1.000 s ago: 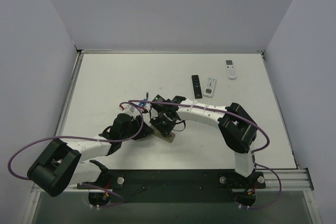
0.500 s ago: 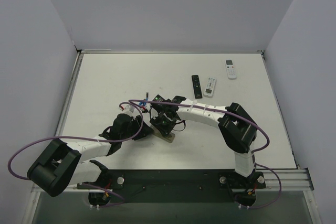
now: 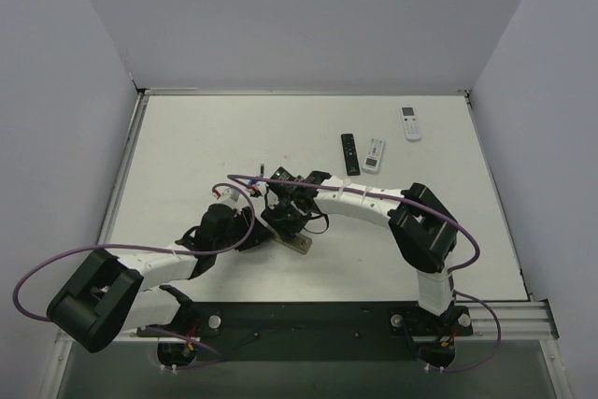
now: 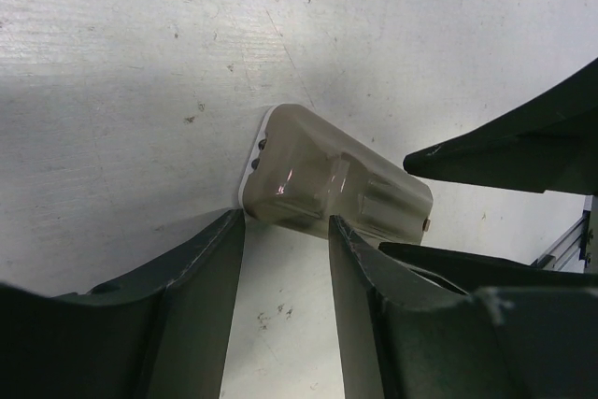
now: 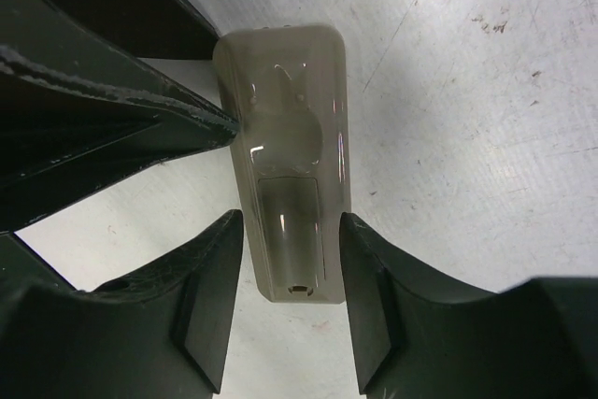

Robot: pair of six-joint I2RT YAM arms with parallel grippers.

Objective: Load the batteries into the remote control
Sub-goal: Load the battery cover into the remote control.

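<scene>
Two sets of fingers meet at one small thing. The right gripper [image 5: 288, 220] brackets one end of the remote control [image 5: 285, 119], with a finger along each long side. They sit so close that I cannot tell whether they pinch it or only stand beside it. The left gripper [image 4: 285, 221] is partly open, with bare table [image 4: 140, 63] showing in its gap. Its fingertips sit at the edge of the remote's other, rounded end, and nothing lies between them.

The remote lies face down, tan back up, between the two wrists and a little nearer than the middle of the table. It is probably light and stiff, a hollow plastic shell. The gloss on its back suggests it would slide under a sideways push. The long sides near one end look like the best hold, since that leaves the battery recess uncovered. No batteries can be made out. A black remote [image 3: 349, 152] and two white ones lie well apart, farther back on the right.
</scene>
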